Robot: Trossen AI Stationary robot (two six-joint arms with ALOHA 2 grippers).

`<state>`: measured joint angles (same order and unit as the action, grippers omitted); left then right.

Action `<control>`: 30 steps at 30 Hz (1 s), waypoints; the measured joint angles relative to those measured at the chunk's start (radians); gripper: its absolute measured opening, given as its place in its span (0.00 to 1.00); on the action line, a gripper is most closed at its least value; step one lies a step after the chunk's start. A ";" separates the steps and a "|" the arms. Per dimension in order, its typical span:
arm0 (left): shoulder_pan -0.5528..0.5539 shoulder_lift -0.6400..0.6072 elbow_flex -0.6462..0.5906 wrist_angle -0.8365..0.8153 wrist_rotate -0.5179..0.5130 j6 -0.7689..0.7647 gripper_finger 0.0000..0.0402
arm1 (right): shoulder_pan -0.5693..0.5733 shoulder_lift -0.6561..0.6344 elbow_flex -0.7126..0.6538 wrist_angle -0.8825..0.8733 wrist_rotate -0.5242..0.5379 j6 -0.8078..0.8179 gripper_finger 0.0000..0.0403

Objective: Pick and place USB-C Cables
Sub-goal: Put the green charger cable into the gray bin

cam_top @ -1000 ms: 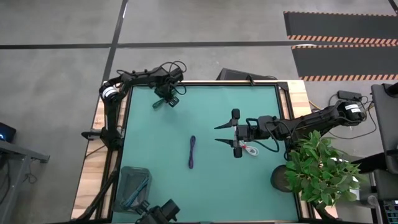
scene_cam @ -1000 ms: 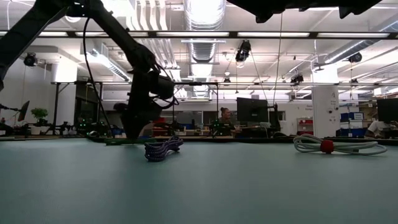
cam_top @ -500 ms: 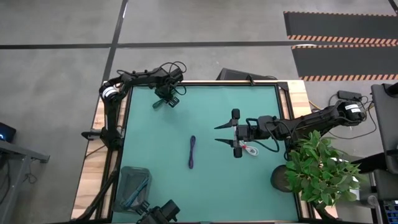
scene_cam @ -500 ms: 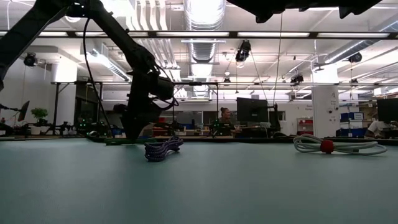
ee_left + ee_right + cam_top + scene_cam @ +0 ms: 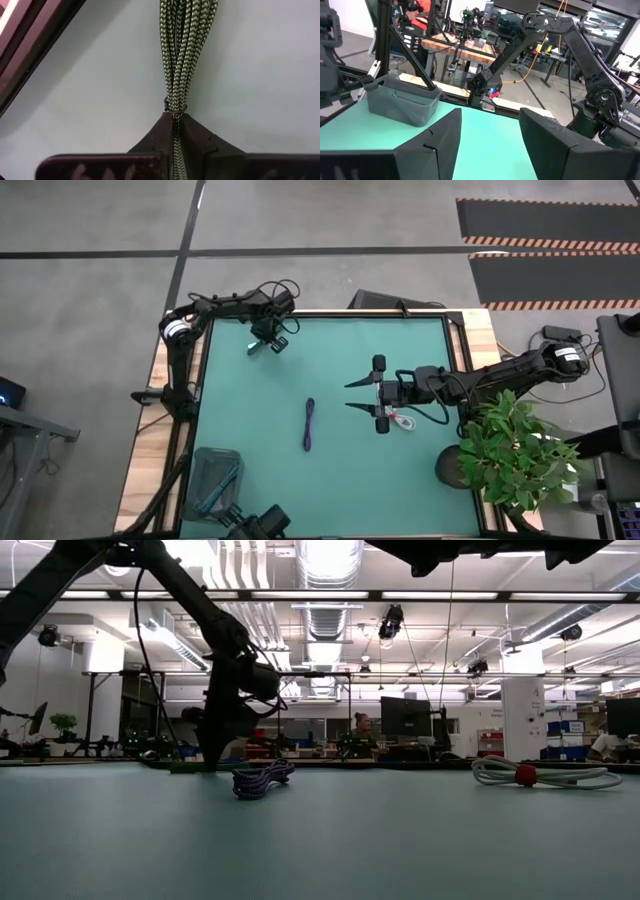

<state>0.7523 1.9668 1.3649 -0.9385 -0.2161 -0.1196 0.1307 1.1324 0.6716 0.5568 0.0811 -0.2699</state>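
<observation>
High view: the left gripper (image 5: 268, 340) sits at the far left corner of the teal worktop (image 5: 250, 410), down at the surface. The left wrist view shows its two dark fingers (image 5: 197, 137) pinched together on a teal-green cable bundle (image 5: 185, 55), the braided strands running straight out from between the fingertips across the worktop, with a thin tie cinching them just ahead of the grip. The right gripper (image 5: 358, 395) hovers over the middle right of the worktop, jaws spread wide, nothing between them; the right wrist view confirms the broad gap between its fingers (image 5: 440, 140). Just beside that gripper's wrist lies the white cable bundle (image 5: 403, 420) with a red tie, flat on the worktop. The dark purple cable bundle (image 5: 309, 425) lies near the centre, stretched lengthwise, well apart from both grippers. In the low view it appears as a small braided coil (image 5: 262, 778) resting on the surface, with the left arm (image 5: 230, 690) coming down behind it, and the white bundle (image 5: 545, 774) off to the right. A grey mesh bin (image 5: 213, 480) stands at the near left corner; something teal shows inside it, but what it is cannot be made out. A potted plant (image 5: 515, 450) stands at the near right edge.
</observation>
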 joint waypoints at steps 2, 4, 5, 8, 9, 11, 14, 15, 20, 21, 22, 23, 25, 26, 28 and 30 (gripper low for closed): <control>-0.011 -0.022 -0.002 0.002 0.001 -0.001 0.01 | 0.000 0.000 0.000 -0.001 0.000 -0.001 0.48; -0.029 -0.069 -0.002 0.002 0.001 -0.006 0.01 | 0.000 0.000 0.000 -0.002 0.000 -0.003 0.48; -0.042 -0.099 -0.002 0.003 -0.002 -0.012 0.01 | 0.000 0.000 0.000 -0.002 0.000 -0.003 0.48; -0.099 -0.200 -0.003 0.017 -0.029 -0.034 0.01 | 0.000 0.000 0.000 -0.002 0.000 -0.015 0.48; -0.126 -0.237 -0.005 0.024 -0.036 -0.046 0.01 | 0.000 0.000 0.000 -0.003 0.000 -0.016 0.48; -0.182 -0.324 -0.015 0.057 -0.050 -0.078 0.01 | 0.000 -0.001 0.000 -0.005 0.000 -0.017 0.48; -0.285 -0.460 -0.062 0.184 -0.055 -0.085 0.01 | 0.000 -0.003 0.000 -0.005 0.000 -0.020 0.48; -0.325 -0.504 -0.083 0.236 -0.055 -0.085 0.01 | 0.000 -0.003 0.000 -0.005 0.000 -0.020 0.48; -0.524 -0.687 -0.214 0.538 -0.053 -0.084 0.01 | 0.000 -0.003 0.000 -0.005 0.000 -0.019 0.48; -0.564 -0.716 -0.242 0.602 -0.053 -0.084 0.01 | 0.000 -0.003 0.000 -0.005 0.000 -0.019 0.48; -0.603 -0.741 -0.272 0.673 -0.054 -0.083 0.00 | 0.000 -0.003 0.000 -0.006 0.000 -0.019 0.48; -0.640 -0.764 -0.303 0.741 -0.054 -0.081 0.00 | 0.000 -0.003 0.000 -0.005 0.000 -0.018 0.48; -0.712 -0.795 -0.362 0.867 -0.053 -0.077 0.00 | 0.000 -0.003 0.000 -0.005 -0.001 -0.013 0.48; -0.743 -0.806 -0.389 0.932 -0.052 -0.081 0.00 | 0.000 -0.003 0.000 -0.005 -0.001 -0.011 0.48; -0.795 -0.816 -0.437 1.055 -0.052 -0.082 0.00 | 0.000 -0.003 0.000 -0.004 -0.001 -0.011 0.48; -0.837 -0.818 -0.476 1.157 -0.053 -0.076 0.00 | 0.000 -0.003 0.000 -0.004 -0.001 -0.011 0.48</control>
<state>-0.0847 1.1488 0.8894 0.2182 -0.2694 -0.1952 0.1307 1.1294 0.6716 0.5530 0.0803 -0.2810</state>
